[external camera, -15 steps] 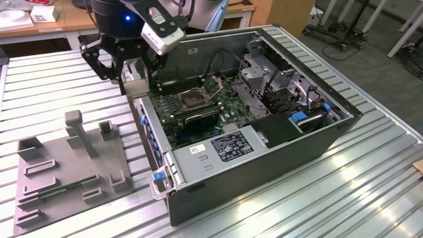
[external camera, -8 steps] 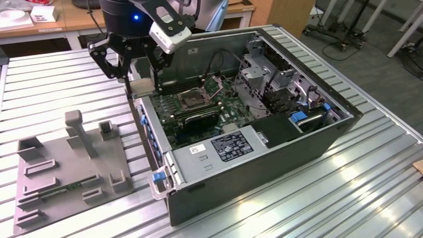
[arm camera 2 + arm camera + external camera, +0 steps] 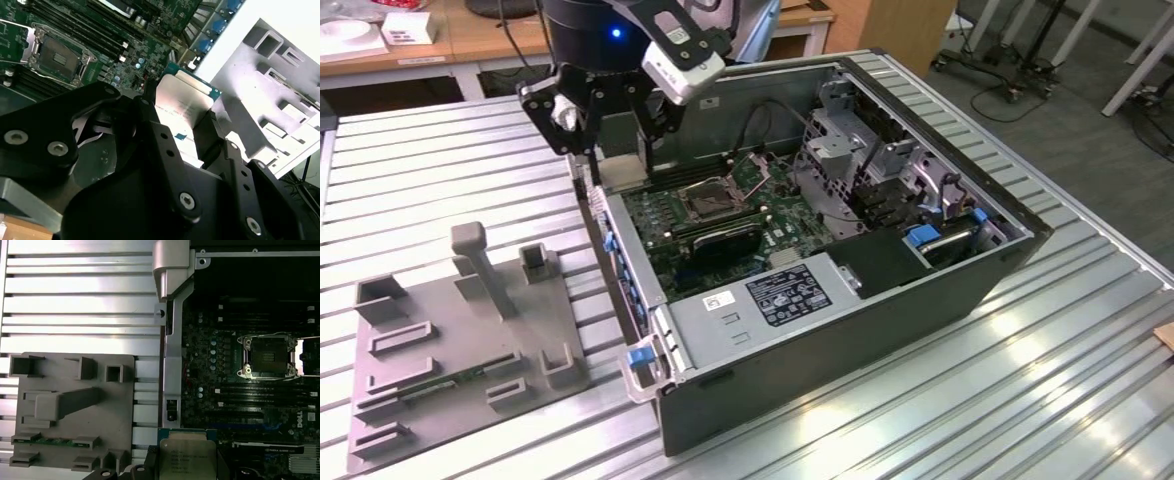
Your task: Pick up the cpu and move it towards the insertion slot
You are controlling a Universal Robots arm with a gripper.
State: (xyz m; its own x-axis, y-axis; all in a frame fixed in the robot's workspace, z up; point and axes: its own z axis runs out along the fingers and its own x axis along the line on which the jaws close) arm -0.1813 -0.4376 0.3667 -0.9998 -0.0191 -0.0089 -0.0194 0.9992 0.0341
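Slatted metal table (image 3: 440, 160) | jaws clamped on cpu (image 3: 182, 102) | above motherboard (image 3: 145, 55)

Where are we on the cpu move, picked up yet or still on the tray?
Pickup looks done: the small square silvery-topped cpu sits clamped between the black gripper fingers, off the grey plastic tray. In hand: the gripper hangs at the open computer case's edge, just over the green motherboard. Left: the square silver-framed insertion slot stands open and empty, the cpu still apart from it.
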